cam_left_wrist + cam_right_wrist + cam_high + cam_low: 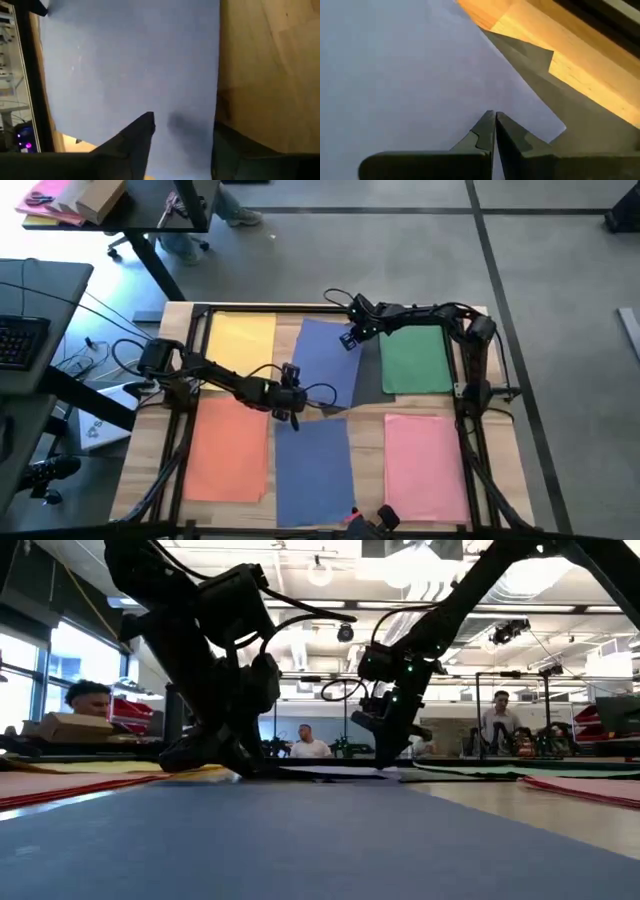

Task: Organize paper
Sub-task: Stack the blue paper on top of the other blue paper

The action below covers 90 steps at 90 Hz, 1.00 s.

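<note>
Coloured paper sheets lie flat on the wooden table: yellow (pixel 240 340), blue (pixel 322 360) and green (pixel 415 358) along the far side, orange (pixel 230 448), a second blue (pixel 315 472) and pink (pixel 425 465) along the near side. A dark grey sheet (pixel 370 385) shows from under the far blue one. My left gripper (pixel 291 416) is open, low over the near end of the far blue sheet, one finger over the paper and one past its edge. My right gripper (pixel 349 340) is shut over the far blue sheet (pixel 395 75), near a corner. My left gripper points down at the far blue sheet's near end beside its near edge; I cannot tell whether a fingertip touches it. My right gripper's shut fingertips (pixel 487 125) slant down over the far blue sheet near its corner (pixel 562 127); I cannot tell whether they touch.
A black frame (pixel 190 330) runs along the table's sides. Bare wood (pixel 368 430) shows between the sheets. Beyond the table, people sit at desks (pixel 305 745), and a desk at the far left holds a cardboard box and more paper (pixel 70 200).
</note>
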Tool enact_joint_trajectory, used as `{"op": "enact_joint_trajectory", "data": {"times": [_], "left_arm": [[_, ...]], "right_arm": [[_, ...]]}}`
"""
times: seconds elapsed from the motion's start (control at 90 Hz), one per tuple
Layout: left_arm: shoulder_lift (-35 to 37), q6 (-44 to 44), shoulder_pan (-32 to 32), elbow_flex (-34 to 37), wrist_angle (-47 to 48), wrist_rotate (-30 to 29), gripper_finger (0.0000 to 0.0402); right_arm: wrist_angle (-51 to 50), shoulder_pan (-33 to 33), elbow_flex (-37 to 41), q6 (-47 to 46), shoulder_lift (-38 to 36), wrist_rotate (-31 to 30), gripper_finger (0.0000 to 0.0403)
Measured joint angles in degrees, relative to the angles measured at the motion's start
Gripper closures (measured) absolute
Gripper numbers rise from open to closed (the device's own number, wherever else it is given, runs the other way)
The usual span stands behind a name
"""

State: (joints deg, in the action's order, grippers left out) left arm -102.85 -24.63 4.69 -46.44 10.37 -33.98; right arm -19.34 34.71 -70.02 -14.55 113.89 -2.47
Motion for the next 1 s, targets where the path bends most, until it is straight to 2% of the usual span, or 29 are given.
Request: {"op": "enact_joint_trajectory", "data": {"times": [0.167,0.211,0.422,0.533,0.6,0.7,0.856,1.0], "left_arm": [[-0.13,2.24,-0.02,-0.46,0.69,0.05,0.0377],[-0.24,3.61,-0.1,-1.47,2.35,0.04,0.0391],[0.98,5.7,-0.49,-10.83,13.48,-2.28,0.0399],[4.25,11.74,-0.69,-16.02,22.85,-2.5,0.04],[7.37,15.46,-0.61,-19.3,28.66,-1.4,0.0401],[12.35,20.1,0.71,-24.07,35.75,5.36,0.0401],[18.31,27.83,6.32,-31.41,43.01,19.0,0.0401],[18.91,38.07,14.57,-35.22,46.63,29.98,0.0401]], "right_arm": [[-0.02,-0.19,0.0,5.22,-3.11,-0.58,0.0403],[-0.47,-0.34,-0.02,7.4,-4.74,-0.92,0.0403],[-3.05,-6.37,4.04,18.09,-18.53,-8.07,0.0403],[-3.12,-11.6,8.68,16.64,-28.04,-7.95,0.0403],[-3.67,-15.41,11.62,15.27,-33.37,-5.55,0.0403],[-6.24,-22.48,15.68,14.07,-39.04,-2.66,0.0403],[-11.39,-32.36,21.28,3.02,-42.85,-6.8,0.0403],[-11.39,-39.49,24.8,-6.55,-43.11,-8.04,0.0403]]}}
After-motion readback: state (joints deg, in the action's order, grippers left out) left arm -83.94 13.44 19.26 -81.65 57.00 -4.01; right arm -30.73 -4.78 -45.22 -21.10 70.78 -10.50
